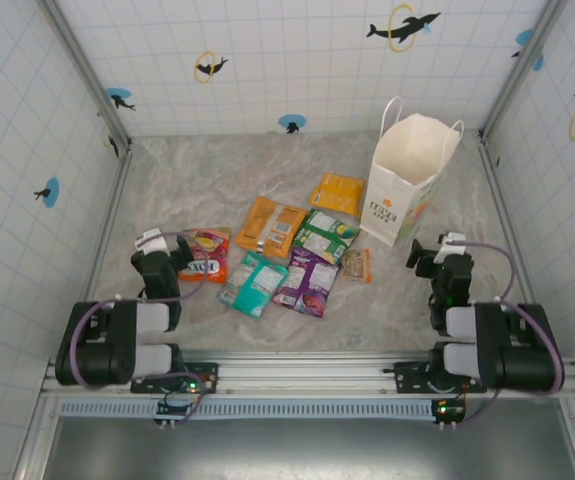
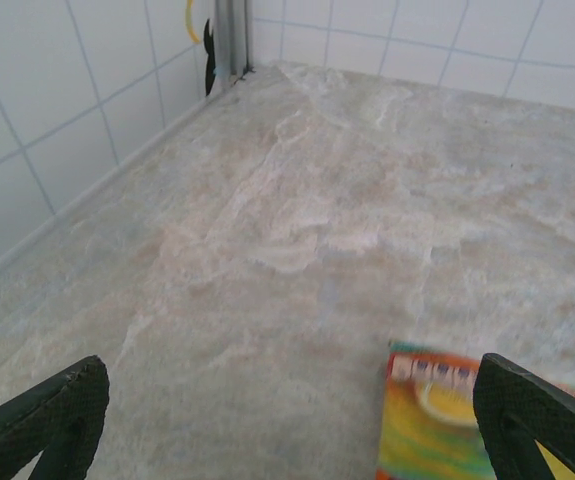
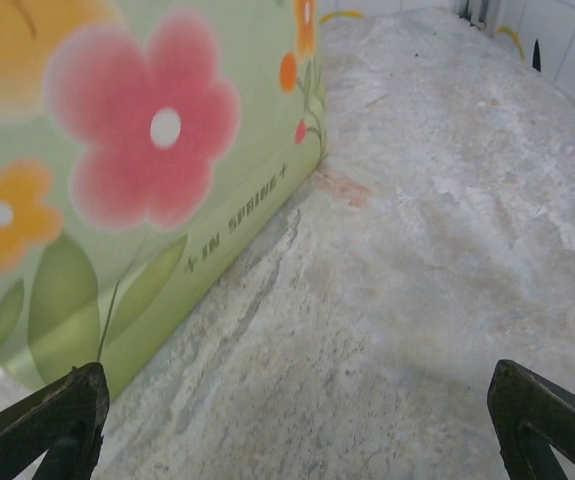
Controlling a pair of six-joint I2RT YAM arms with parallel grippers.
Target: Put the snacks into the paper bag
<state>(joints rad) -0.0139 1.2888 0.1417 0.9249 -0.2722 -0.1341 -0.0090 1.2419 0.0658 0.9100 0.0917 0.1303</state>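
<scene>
Left tool (image 1: 159,243) is spread wide with nothing in it, low over the table at the near left. Right tool (image 1: 429,252) is the same, wide open and empty, at the near right. In both wrist views we see the fingers far apart. Table (image 1: 197,180) is a grey marbled slab inside tiled walls (image 1: 267,60). Paper bag (image 1: 404,180) stands upright at the far right, mouth open, handles up, logo side facing the arms. The right tool sits just in front of it, and the right wrist view has the bag's green flowered side close on the left, clear of the fingers. The snacks all lie flat on the table, left of the bag. Orange packet (image 1: 271,226) is mid-cluster. Purple packet (image 1: 307,281) and teal packet (image 1: 253,283) lie side by side nearest the arms. Green packet (image 1: 324,236) sits between the orange one and the bag. Red-yellow packet (image 1: 205,255) is leftmost, just beside the left tool, and in the left wrist view its corner lies next to the right-hand finger. Yellow-orange packet (image 1: 337,193) is farthest back, near the bag. Tiny brown packet (image 1: 355,264) is right of the purple one.
</scene>
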